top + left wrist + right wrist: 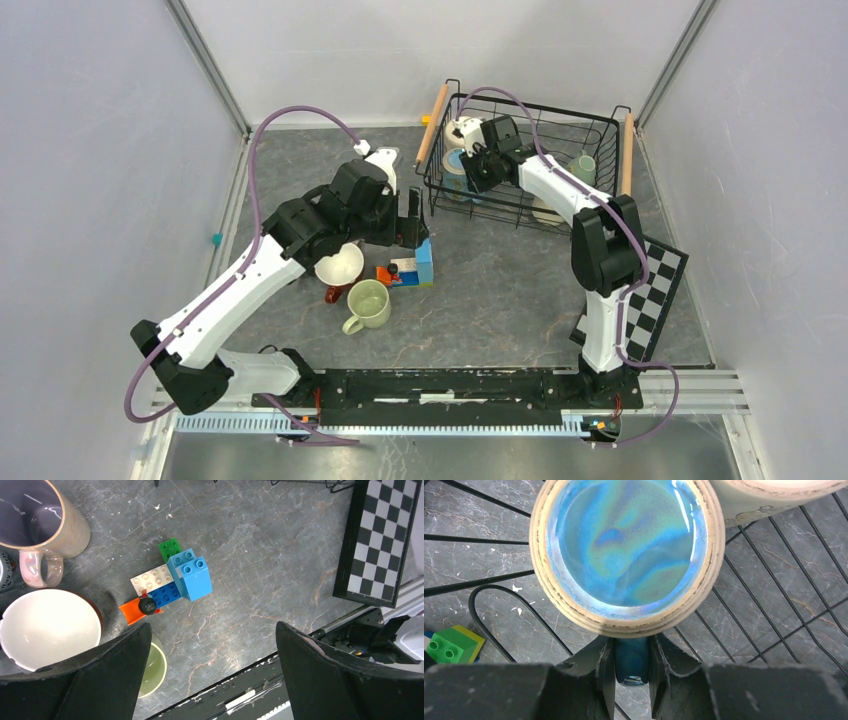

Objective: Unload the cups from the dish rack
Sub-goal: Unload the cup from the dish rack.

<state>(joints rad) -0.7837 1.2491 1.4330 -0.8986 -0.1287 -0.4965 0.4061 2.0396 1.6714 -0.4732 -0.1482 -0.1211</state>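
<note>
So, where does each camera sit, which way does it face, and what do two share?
Top external: high behind the bases, looking down on the table and dish rack; the left arm and right arm show whole.
Left wrist: on the left arm, facing down at the toy blocks; the open left gripper shows.
Right wrist: over the rack, facing down into the blue cup; the right gripper clamps its handle.
Shared: top and left wrist both show the blocks and the checkerboard.

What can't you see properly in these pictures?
- Top view: the right arm covers most of a cup in the dish rack.
- Top view: the left arm hides the cream cup.
- Left wrist view: a gripper finger covers half the green cup.
</note>
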